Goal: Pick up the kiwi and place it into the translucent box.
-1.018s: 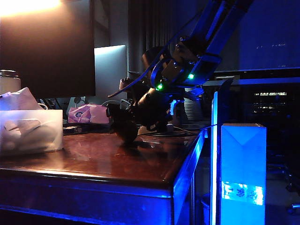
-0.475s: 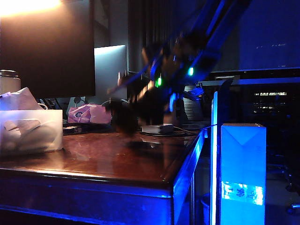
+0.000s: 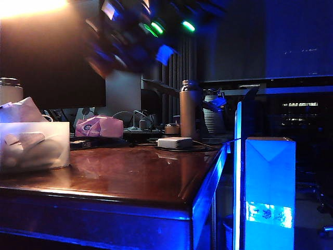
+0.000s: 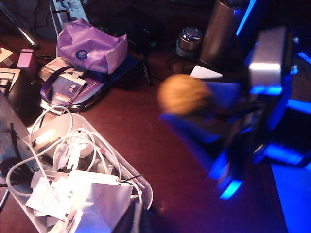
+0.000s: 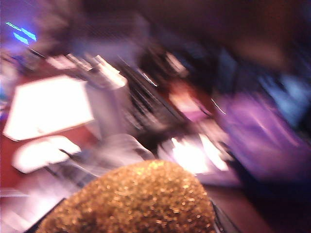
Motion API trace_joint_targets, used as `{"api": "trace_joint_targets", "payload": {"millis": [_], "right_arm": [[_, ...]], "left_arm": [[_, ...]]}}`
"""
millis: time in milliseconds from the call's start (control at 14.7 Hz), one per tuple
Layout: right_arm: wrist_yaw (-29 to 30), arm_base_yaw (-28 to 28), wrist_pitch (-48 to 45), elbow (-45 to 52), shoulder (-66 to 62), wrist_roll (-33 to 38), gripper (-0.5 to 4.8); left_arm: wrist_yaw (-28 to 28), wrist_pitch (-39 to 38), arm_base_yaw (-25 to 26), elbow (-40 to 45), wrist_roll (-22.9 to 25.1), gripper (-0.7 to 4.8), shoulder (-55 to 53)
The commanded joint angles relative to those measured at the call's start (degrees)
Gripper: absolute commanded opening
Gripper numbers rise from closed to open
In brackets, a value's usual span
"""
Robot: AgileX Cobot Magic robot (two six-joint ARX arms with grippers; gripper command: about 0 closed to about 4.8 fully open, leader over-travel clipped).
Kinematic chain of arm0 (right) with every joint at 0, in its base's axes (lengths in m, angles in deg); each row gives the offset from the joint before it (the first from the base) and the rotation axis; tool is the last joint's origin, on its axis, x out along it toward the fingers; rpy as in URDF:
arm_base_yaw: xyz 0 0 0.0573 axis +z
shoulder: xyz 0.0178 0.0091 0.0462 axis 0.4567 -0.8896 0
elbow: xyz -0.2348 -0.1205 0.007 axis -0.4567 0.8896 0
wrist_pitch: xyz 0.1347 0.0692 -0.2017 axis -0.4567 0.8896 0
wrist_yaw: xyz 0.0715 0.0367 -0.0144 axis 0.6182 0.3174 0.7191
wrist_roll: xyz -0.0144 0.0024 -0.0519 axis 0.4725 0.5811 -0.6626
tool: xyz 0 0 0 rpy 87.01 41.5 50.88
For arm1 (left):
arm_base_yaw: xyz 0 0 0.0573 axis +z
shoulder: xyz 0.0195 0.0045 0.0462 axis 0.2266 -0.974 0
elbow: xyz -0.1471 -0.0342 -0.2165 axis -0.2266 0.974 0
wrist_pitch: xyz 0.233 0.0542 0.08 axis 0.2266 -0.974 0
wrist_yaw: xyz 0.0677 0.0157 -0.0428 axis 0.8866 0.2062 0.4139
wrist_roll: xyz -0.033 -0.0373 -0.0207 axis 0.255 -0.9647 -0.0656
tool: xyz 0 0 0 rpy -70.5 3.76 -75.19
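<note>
No legible text anywhere; markings on the blue carton (image 3: 269,214) too blurred.

Brown fuzzy kiwi (image 4: 185,94) held above table, translucent box (image 4: 127,178) cable-filled

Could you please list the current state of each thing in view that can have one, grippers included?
kiwi: held in the right gripper, lifted clear of the table.
right gripper: shut on the kiwi, raised high, blurred.
left gripper: not in view.
translucent box: open-topped, on the table's left side, holding cables and packets, no kiwi inside.
white adapter: lying flat on the table, untouched.
metal bottle: upright behind the adapter.
</note>
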State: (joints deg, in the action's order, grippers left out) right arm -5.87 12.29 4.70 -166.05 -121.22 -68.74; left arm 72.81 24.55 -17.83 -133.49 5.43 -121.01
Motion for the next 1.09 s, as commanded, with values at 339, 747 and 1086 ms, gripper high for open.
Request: {"api": "trace_joint_targets", "payload": {"millis": [339,747,1086], "right_arm": [[-0.4,6.5,0.5,-11.1,-12.4,-1.0,3.27],[-1.3,6.4,2.3,-18.0,-19.2,-1.0,3.27],[1.0,6.8,3.8,-19.6,-20.0,-2.6,4.76]], "left_arm": [[-0.3,0.8,0.0,-0.3,0.0,-0.03,0.1],[-0.3,0.7,0.0,-0.3,0.0,-0.03,0.1],[-0.3,0.7,0.0,-0.3,0.0,-0.03,0.1]]}}
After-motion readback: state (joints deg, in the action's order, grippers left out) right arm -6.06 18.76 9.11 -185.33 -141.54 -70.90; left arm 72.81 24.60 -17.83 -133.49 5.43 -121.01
